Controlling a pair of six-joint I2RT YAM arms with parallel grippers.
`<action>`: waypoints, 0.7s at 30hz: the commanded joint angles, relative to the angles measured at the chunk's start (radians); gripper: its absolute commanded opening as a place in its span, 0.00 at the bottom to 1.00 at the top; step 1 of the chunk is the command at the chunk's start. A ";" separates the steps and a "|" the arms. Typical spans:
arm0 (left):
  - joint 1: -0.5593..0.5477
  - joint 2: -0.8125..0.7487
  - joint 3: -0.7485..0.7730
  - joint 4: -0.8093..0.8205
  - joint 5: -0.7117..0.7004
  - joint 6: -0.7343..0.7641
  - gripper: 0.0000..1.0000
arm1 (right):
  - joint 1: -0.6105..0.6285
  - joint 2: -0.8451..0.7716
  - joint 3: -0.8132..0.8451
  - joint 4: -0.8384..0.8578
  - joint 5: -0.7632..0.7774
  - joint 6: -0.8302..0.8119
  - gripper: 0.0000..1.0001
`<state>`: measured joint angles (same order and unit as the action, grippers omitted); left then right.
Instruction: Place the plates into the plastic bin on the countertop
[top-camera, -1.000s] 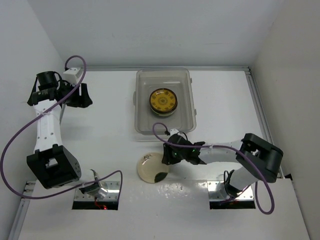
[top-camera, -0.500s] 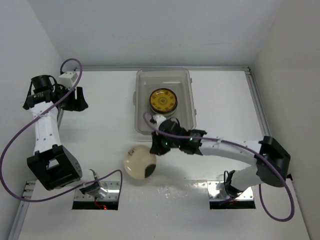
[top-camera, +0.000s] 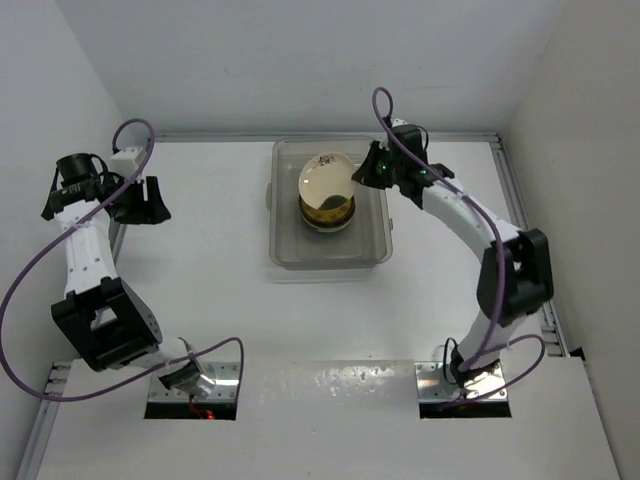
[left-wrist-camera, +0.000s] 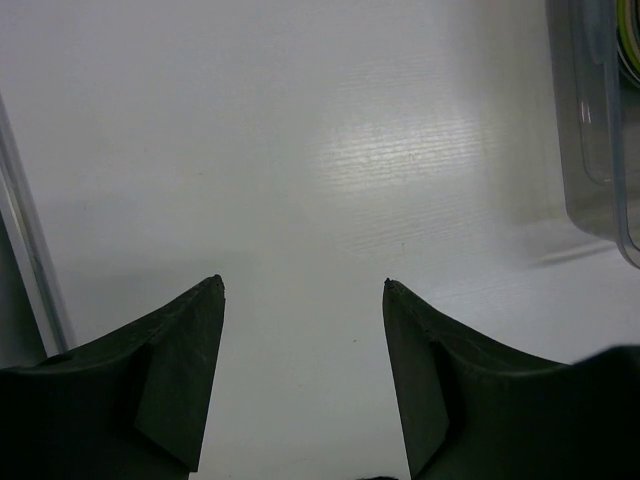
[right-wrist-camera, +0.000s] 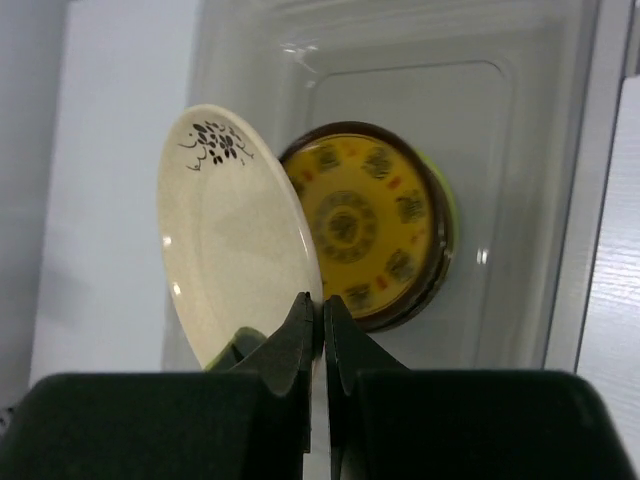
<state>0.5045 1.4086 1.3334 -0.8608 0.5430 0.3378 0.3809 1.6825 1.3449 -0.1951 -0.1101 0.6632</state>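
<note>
My right gripper (top-camera: 362, 178) (right-wrist-camera: 322, 298) is shut on the rim of a cream plate with a dark blotch (top-camera: 328, 183) (right-wrist-camera: 232, 240). It holds the plate tilted on edge above the clear plastic bin (top-camera: 376, 240) (right-wrist-camera: 520, 120). A stack of plates topped by a yellow-brown patterned one (right-wrist-camera: 370, 222) lies in the bin; from above, the cream plate hides most of the stack. My left gripper (top-camera: 150, 205) (left-wrist-camera: 303, 285) is open and empty over the white countertop (top-camera: 210, 260) at the far left.
A metal rail (top-camera: 520, 215) runs along the right edge and another (left-wrist-camera: 25, 250) along the left. White walls close in the back and sides. The bin's near corner shows in the left wrist view (left-wrist-camera: 600, 150).
My right gripper lifted the cream plate off the countertop in front of the bin and carried it back over the bin, above the stack. My left arm shifted slightly left.
</note>
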 joint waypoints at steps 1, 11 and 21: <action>0.014 0.026 0.043 -0.001 0.028 -0.016 0.67 | -0.022 0.100 0.121 -0.020 -0.062 0.021 0.00; 0.014 0.061 0.043 0.008 0.018 -0.034 0.67 | -0.046 0.295 0.178 -0.017 -0.014 0.013 0.36; 0.014 0.041 0.033 0.008 0.008 -0.025 0.68 | -0.028 0.145 0.251 -0.256 -0.030 -0.209 1.00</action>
<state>0.5060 1.4754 1.3411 -0.8639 0.5419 0.3096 0.3492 2.0010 1.6268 -0.4000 -0.1410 0.5278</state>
